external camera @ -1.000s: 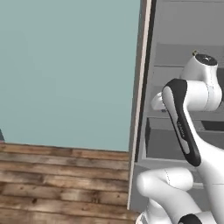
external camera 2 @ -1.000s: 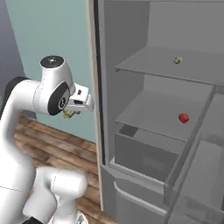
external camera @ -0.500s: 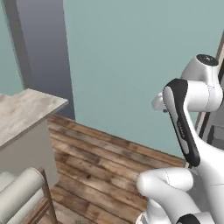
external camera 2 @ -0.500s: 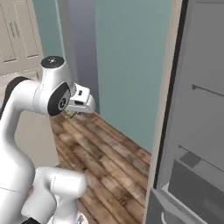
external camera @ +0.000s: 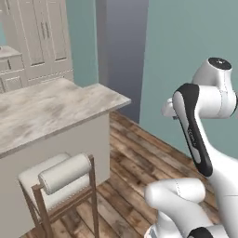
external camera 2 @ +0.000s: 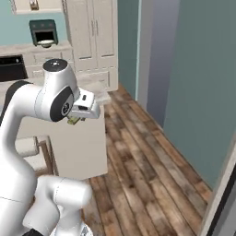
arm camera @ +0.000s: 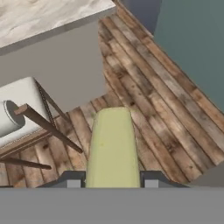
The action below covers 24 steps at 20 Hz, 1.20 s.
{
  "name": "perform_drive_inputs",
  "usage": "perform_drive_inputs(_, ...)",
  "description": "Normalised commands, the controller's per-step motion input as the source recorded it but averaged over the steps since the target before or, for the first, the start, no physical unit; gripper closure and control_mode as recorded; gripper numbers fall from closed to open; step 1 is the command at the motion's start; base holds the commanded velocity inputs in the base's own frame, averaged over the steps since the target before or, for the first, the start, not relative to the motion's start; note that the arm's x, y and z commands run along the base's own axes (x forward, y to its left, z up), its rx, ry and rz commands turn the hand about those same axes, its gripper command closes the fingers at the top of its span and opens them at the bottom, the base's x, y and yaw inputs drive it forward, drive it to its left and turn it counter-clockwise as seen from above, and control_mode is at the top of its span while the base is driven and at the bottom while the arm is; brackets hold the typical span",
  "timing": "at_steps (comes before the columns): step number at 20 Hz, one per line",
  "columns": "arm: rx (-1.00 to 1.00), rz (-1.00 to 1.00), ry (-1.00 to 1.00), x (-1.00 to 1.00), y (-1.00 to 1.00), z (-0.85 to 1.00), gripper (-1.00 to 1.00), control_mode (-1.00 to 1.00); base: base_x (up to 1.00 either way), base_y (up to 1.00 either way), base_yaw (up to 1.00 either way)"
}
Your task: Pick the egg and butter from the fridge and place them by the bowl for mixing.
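The pincer (arm camera: 112, 186) was clamped on the butter (arm camera: 112, 148). Beyond it stood the counter (arm camera: 48, 17); swinging there could have shaken the stick loose.

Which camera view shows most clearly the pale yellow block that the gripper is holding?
The hand view: the yellow block runs long and unobstructed between the two fingertips. In the right base view, just a small yellowish corner peeks out under the gripper. The left base view gives nothing useful of it.
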Motion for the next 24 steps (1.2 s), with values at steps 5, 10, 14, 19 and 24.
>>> perform_drive_inputs(5, 0.00, 0.00, 0.00, 0.00, 0.00, 0.00, 1.00, 1.00, 0.16, 0.37, 0.59)
perform_drive_inputs(10, 0.00, 0.00, 0.00, 0.00, 0.00, 0.00, 1.00, 1.00, 0.26, 0.40, 0.46)
perform_drive_inputs(14, 0.00, 0.00, 0.00, 0.00, 0.00, 0.00, 1.00, 1.00, 0.40, 0.33, 0.34)
perform_drive_inputs(19, 0.00, 0.00, 0.00, 0.00, 0.00, 0.00, 1.00, 1.00, 0.75, 0.08, 0.10)
perform_drive_inputs(24, 0.00, 0.00, 0.00, 0.00, 0.00, 0.00, 1.00, 1.00, 0.81, -0.02, 0.05)
